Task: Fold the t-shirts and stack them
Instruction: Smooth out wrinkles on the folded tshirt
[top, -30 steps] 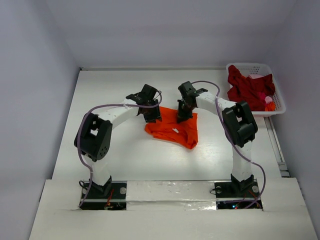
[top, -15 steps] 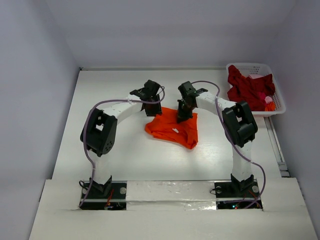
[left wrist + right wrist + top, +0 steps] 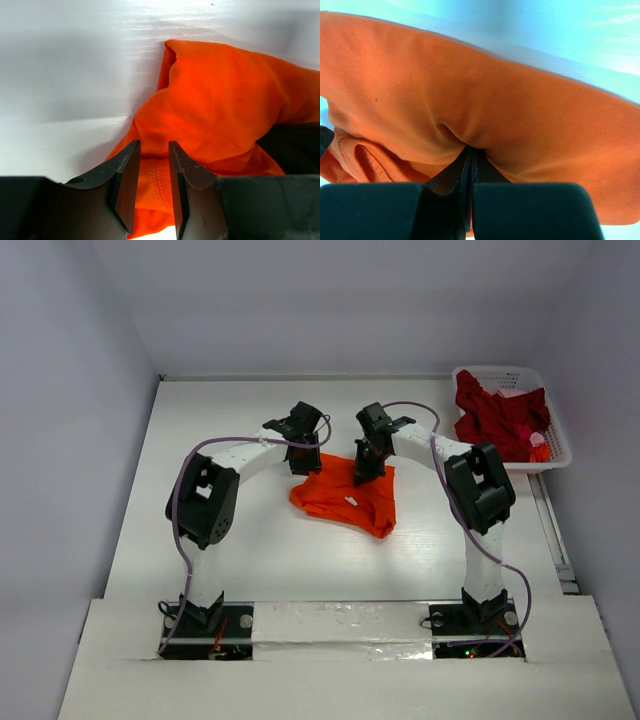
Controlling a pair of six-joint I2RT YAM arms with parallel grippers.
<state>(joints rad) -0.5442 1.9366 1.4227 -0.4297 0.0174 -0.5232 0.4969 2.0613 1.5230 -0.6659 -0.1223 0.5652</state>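
Left gripper (image 3: 152, 146) first: it hangs low over the far-left edge of the orange t-shirt (image 3: 225, 100), fingers a narrow slot apart, with orange cloth and a ribbed hem showing in that slot. Whether they pinch the cloth, I cannot tell. Beyond its fingertips the shirt bunches up in a soft mound, and bare white table (image 3: 230, 540) runs off to its left. Over to the right gripper (image 3: 470, 150), just beside its partner: the jaws are pressed together on a fold of the same orange shirt, and the cloth puckers where it goes in between them. The rest of that shirt lies crumpled on the table, spreading from both grippers back toward the arm bases. The crimson t-shirt (image 3: 495, 415) sits well off to the right gripper's right, heaped in the white basket (image 3: 500, 369).
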